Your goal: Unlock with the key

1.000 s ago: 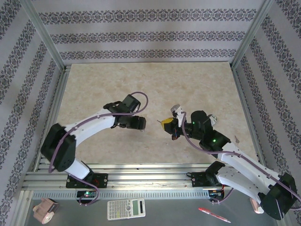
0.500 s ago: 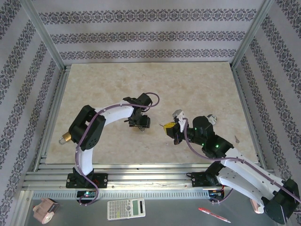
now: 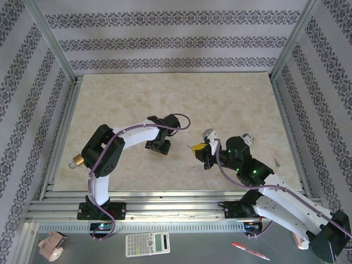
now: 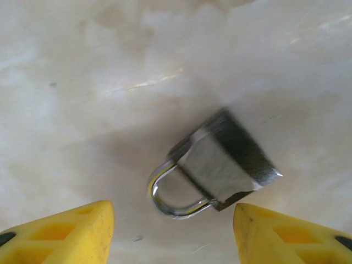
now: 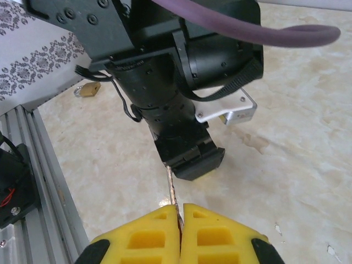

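1. Left gripper (image 4: 171, 212) hangs over the silver padlock (image 4: 223, 159), jaws part open, holding nothing.
2. Padlock lies flat on the table (image 4: 82, 66), mid-table. Its shackle end reaches just between the yellow fingertips (image 4: 82, 225), touching neither.
3. Right gripper (image 5: 180, 212) is pinched shut on the key (image 5: 171, 184), its blade pointing at the left arm.

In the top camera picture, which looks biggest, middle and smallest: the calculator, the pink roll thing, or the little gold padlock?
Biggest: the calculator, and clearly so.
Middle: the pink roll thing, only about half as big.
Smallest: the gold padlock, clearly the tiniest.
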